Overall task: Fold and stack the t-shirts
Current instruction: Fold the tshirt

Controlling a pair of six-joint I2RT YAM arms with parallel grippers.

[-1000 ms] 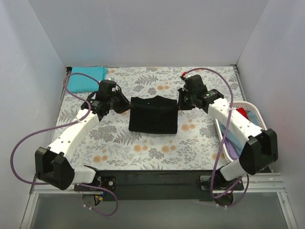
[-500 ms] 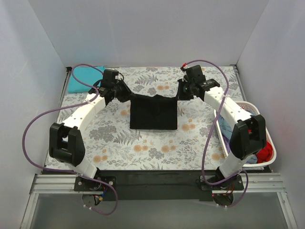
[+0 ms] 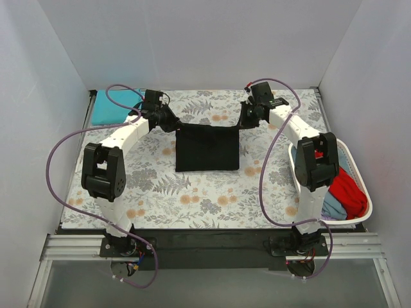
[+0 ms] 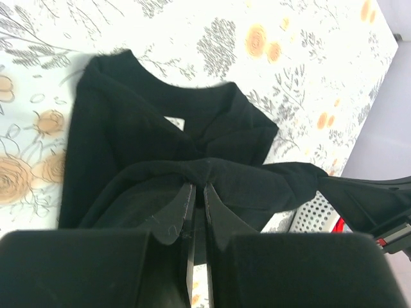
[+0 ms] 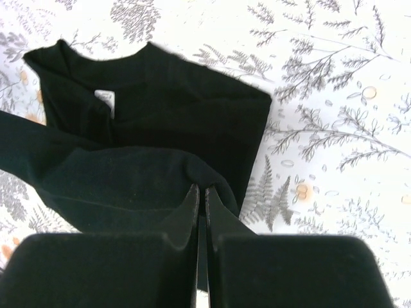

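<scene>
The black t-shirt lies in the middle of the tabletop, and its near edge is raised and held over the shirt. The left fingers are closed tight on the left end of this edge, and the right fingers are closed tight on the right end. Each wrist view shows a bunch of black cloth pinched between the two tips. The held edge runs from left to right between the two arms, slightly sagging in the middle. The rest of the shirt lies under the held edge and beyond it toward the far side, with the white neck label showing on the lower layer. Each arm is at its own end, so neither is nearer. I think the fold is to be made by carrying this edge evenly toward the far side. The teal t-shirt lies folded at the far left corner. The red t-shirt and the light-blue t-shirt wait in the white basket on the right.
</scene>
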